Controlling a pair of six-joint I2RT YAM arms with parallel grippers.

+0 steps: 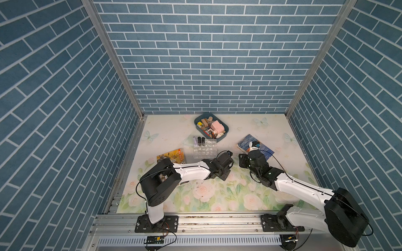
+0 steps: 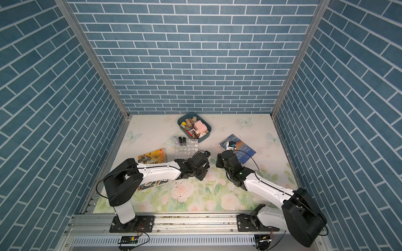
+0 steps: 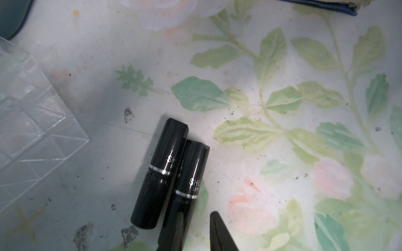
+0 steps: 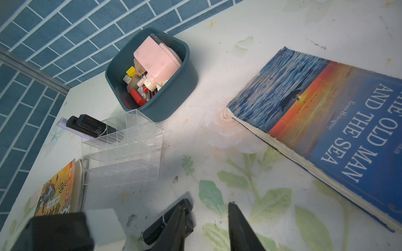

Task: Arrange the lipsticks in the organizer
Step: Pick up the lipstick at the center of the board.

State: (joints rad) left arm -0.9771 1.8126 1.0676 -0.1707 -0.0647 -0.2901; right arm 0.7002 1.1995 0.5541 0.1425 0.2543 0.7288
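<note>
Standing close together, the fingers (image 3: 218,233) of the left gripper (image 3: 198,215) leave only a thin strip of the floral mat (image 3: 282,65) between them. One finger lies across the lower end of a black lipstick (image 3: 187,184), probably because this tube is chosen for the next pick. No tube shows between the jaws, so it is not possible to say that the clamp really has it. A second black lipstick (image 3: 163,171) lies against the first, side by side, both flat on the mat. This closeness makes a clean grip on only one of them more difficult.

The right gripper (image 4: 207,204) hangs just beside the same pair, its fingers apart and holding nothing. It looks as if it waits there, or guards the tubes from rolling.

A little further out is the organizer (image 1: 205,152), the clear block of cells, near the pair but not touching it. In its far row three lipsticks stand upright: a lilac lipstick (image 1: 196,141) and a pair of black tubes (image 1: 201,140), kept straight by the cell walls. So the task seems more than half done, with two tubes left on the mat. Beyond the organizer sits the blue-grey tray (image 4: 178,93) of mixed small things, which has no part in this work.
</note>
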